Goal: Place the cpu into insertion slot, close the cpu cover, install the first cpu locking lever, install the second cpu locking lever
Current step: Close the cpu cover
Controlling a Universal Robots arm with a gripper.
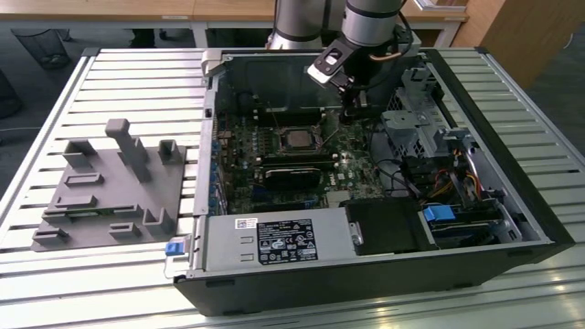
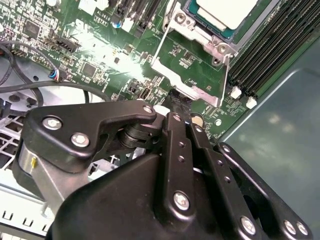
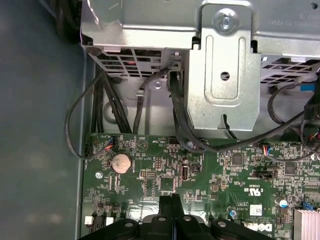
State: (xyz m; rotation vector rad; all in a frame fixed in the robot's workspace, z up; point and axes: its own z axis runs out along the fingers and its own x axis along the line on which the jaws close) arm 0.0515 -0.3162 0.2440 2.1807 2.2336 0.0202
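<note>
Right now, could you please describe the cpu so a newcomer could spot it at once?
Find the open computer case. On its green circuit board, the cpu is the small silvery-grey square in the metal-rimmed socket, unlike the long black module beside it.

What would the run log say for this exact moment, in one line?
cpu: in insertion slot | cpu cover: open | tool: shut, tip at cpu cover edge
</note>
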